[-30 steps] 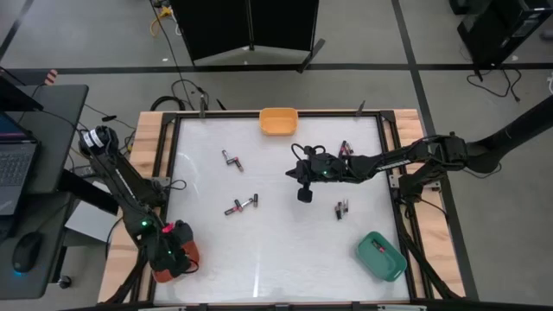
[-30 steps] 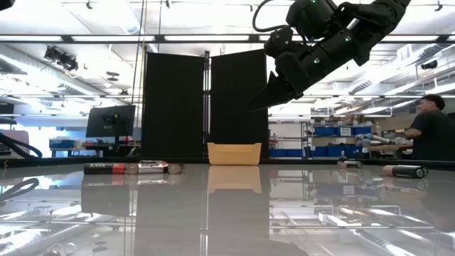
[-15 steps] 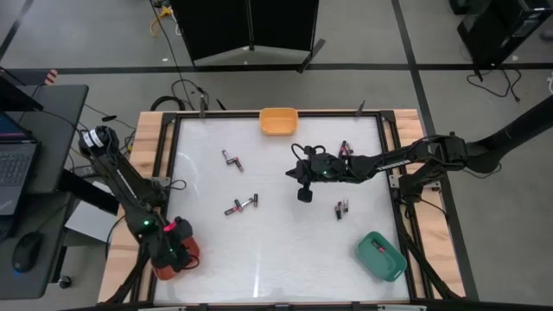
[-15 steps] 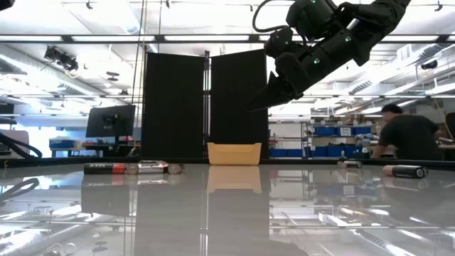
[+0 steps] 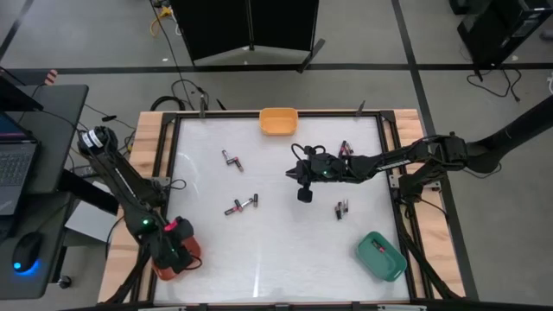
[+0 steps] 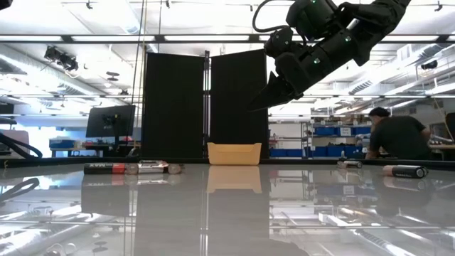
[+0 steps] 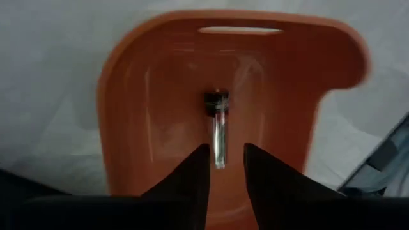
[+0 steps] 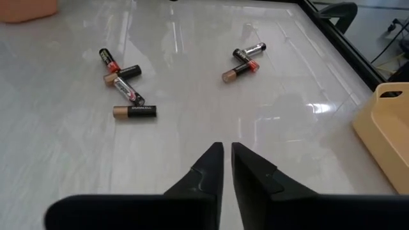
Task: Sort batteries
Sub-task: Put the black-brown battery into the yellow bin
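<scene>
Left pincer [image 7: 225, 167] hangs right over the red bin [image 7: 153, 76], fingers parted with a clear gap, gripping nothing; one battery [image 7: 218, 128] lies loose on the bin floor. Right pincer [image 5: 303, 193] hovers over mid-worktop [image 5: 285, 250], tips a narrow slit apart, empty. Beyond that pincer, four batteries [image 8: 125, 86] lie clustered, three more [image 8: 244, 62] close by. Orange bin [image 5: 278, 121] at the far edge; green bin [image 5: 381, 256] holds a cell

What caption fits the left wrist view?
Left gripper open above the orange bin, one silver battery lying inside.
</scene>
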Controlling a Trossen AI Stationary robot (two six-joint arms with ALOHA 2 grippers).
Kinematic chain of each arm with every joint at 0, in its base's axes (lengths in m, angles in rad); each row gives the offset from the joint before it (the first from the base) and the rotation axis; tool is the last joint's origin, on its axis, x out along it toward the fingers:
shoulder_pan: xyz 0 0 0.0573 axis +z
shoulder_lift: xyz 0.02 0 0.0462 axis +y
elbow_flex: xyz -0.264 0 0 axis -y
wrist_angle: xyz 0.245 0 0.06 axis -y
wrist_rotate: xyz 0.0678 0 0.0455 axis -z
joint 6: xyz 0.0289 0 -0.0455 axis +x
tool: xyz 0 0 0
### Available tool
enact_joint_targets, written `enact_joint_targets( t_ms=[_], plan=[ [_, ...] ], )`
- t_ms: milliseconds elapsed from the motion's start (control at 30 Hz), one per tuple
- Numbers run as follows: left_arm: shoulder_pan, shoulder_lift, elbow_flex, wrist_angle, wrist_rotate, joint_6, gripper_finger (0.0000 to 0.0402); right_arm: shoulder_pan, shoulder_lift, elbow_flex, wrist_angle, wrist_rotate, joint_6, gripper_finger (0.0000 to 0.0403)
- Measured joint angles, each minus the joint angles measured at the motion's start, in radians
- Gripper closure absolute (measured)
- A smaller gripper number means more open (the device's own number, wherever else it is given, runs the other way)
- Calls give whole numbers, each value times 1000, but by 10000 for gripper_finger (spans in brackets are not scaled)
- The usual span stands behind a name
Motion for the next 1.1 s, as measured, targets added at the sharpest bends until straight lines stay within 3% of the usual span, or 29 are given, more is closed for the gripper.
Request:
enact_joint_targets(
  t_ms=[300, 400, 567, 667, 833, 1100],
  plan=[
    [2, -1, 112, -141, -10, 83, 280, 0, 0, 0, 1, 7, 0, 339],
    [19, -1, 212, -318, -93, 124, 307, 0, 0, 0, 2, 20, -13, 348],
    [100, -28, 356, -523, -243, 216, 385, 1, -25, 0, -13, 21, -71, 373],
    [202, -51, 365, -512, -279, 328, 392, 3, -78, 0, -54, 21, -79, 390],
    [423, -46, 364, -441, -315, 640, 396, 15, -176, 0, -134, 22, -77, 390],
    [778, -34, 364, -127, -350, 1179, 399, 19, -254, 0, -341, 22, 30, 384]
  ],
)
